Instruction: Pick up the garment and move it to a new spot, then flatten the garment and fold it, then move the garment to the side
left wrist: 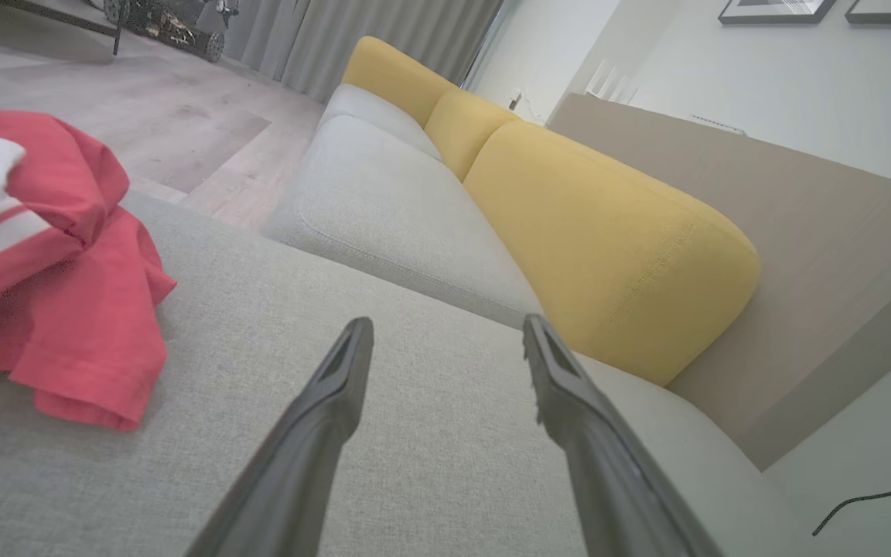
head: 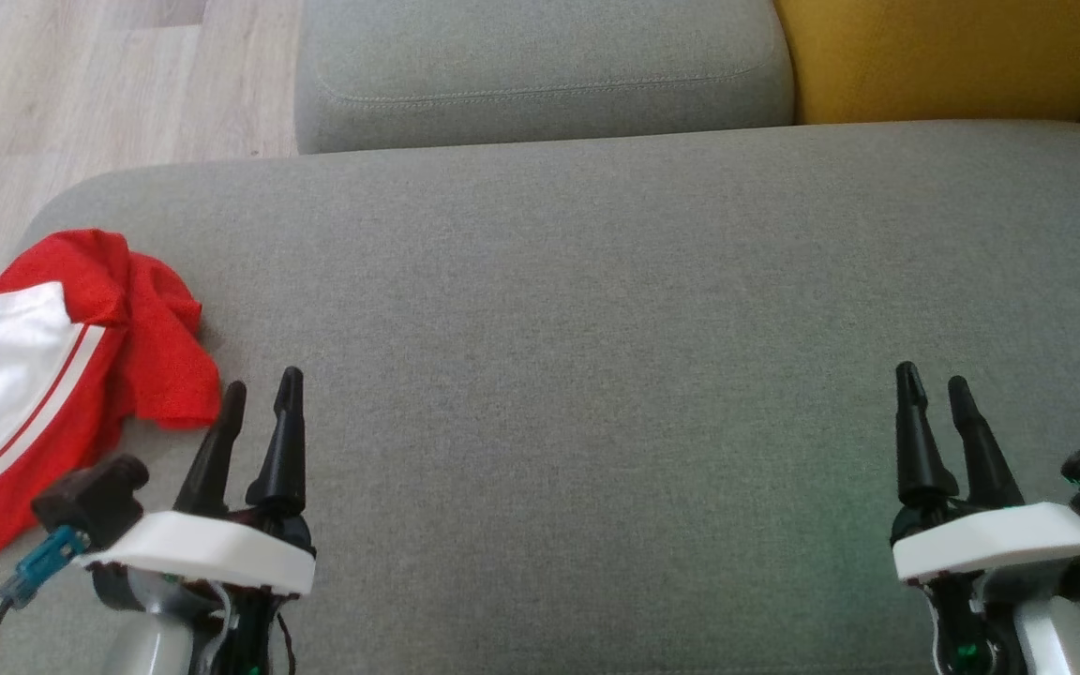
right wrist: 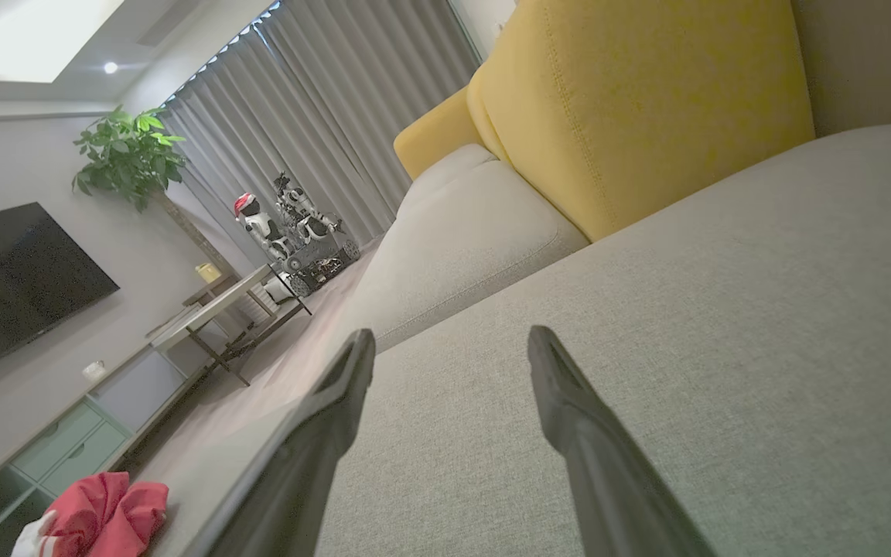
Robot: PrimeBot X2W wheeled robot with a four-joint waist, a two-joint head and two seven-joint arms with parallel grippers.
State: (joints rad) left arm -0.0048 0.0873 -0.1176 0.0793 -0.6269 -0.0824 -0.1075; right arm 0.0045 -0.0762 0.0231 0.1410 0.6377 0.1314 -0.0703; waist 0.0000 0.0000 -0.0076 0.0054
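Garment [head: 71, 366], red with a white panel and stripes, lies crumpled at the left edge of the seat cushion [head: 596, 309] in the head view, just beside the left gripper [head: 259, 394]. The right gripper [head: 934, 389] hangs over the cushion's right side. Both pincers are parted and hold nothing. The left wrist view shows a hemmed corner drooping onto the woven grey cushion. I'd judge the cloth soft, light and limp, best pinched at that hem. The right wrist view shows it bunched at the cushion's far end.
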